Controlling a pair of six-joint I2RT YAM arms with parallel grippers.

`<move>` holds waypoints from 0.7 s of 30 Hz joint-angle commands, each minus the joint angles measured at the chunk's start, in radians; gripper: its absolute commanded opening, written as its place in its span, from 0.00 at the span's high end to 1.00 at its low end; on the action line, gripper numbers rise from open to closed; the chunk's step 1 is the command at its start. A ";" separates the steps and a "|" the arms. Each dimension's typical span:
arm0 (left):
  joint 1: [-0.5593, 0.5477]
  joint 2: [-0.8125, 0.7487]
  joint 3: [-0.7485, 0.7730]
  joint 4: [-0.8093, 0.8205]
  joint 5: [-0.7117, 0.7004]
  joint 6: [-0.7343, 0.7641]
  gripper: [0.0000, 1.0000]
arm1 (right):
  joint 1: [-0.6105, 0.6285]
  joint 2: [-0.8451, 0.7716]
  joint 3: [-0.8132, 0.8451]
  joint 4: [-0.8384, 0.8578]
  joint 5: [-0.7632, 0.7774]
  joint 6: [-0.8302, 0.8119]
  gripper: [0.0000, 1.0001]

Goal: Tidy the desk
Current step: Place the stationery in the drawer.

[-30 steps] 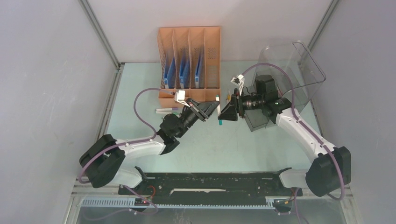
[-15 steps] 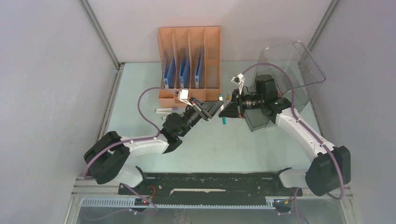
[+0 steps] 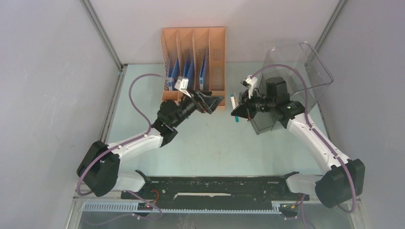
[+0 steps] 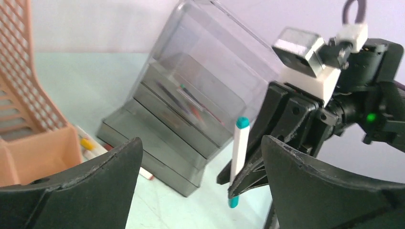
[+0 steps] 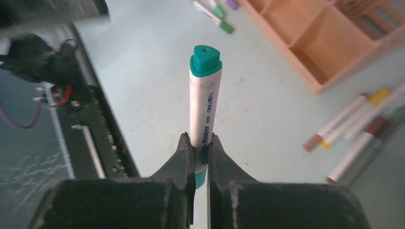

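Tidying looks to be the job here. In the top view the pale green bench [image 3: 215,148] lies under both arms, with the orange rack [image 3: 193,62] at the back and the clear bin [image 3: 298,71] at the back right. The right jaws are pinched tight on a white pen [image 3: 234,103] with teal ends. They hold it up off the bench, just in front of the bin, likely so it can go in there. The left jaws stand wide with nothing in them, close to the front of the rack.

In the left wrist view the two wide left fingers [image 4: 86,186] frame the pen, which stands nearly upright in the right jaws. It does not touch the left ones. The bin is behind it, and loose markers [image 4: 88,145] lie between rack and bin.

In the right wrist view the right jaws grip the pen low down, so most of it sticks out. More markers lie on the bench near the rack.

A second ago the left jaws were narrow and right up against the right jaws, both at the pen. Now the left jaws have let go and pulled back toward the rack. The right jaws have closed and carry the pen alone.
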 commanded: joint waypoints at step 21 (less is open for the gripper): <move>0.132 0.228 0.242 0.060 0.025 0.417 0.00 | 0.052 0.234 0.162 -0.118 0.856 -0.281 0.96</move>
